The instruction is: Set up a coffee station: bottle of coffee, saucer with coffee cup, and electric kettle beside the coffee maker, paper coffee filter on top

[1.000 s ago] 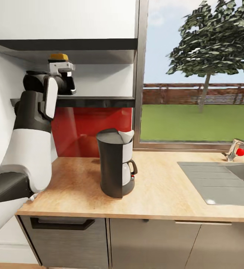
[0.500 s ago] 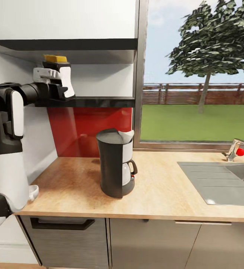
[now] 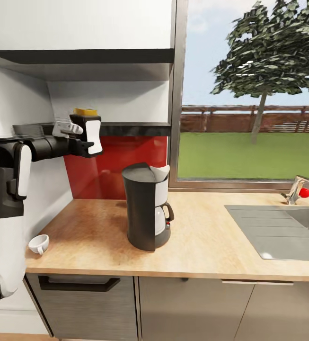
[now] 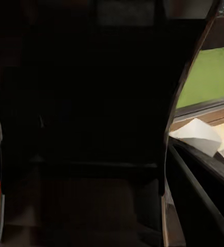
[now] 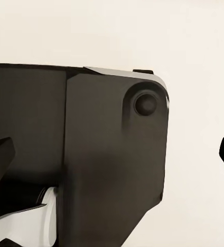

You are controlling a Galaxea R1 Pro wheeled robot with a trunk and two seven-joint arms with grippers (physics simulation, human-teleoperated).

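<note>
One object held: the bottle of coffee (image 3: 86, 112), of which a yellow cap is seen above the left gripper (image 3: 85, 138); its dark body is pressed between the black fingers.
Left gripper: fingers are clamped on the bottle of coffee, held in the air just in front of the lower shelf (image 3: 130, 128), above the countertop (image 3: 206, 237) and to the left of the coffee maker (image 3: 147, 206).
Left wrist view: a dark mass close to the lens is seen between the fingers; grass and a window sill are glimpsed at one edge, together with the white paper filter on top of the coffee maker (image 4: 197, 135).
Coffee maker: stood upright on the countertop, near its middle, with its glass carafe seated in the base.
Coffee cup: a white coffee cup (image 3: 39, 244) is stood upright at the left end of the countertop, well apart from the coffee maker.
Sink: a steel sink (image 3: 277, 229) is set into the countertop at the right, with a red-knobbed tap (image 3: 298, 189) behind it.
Right gripper: whether its fingers are apart or together cannot be told; dark arm housing against a pale wall is seen from the right wrist.
</note>
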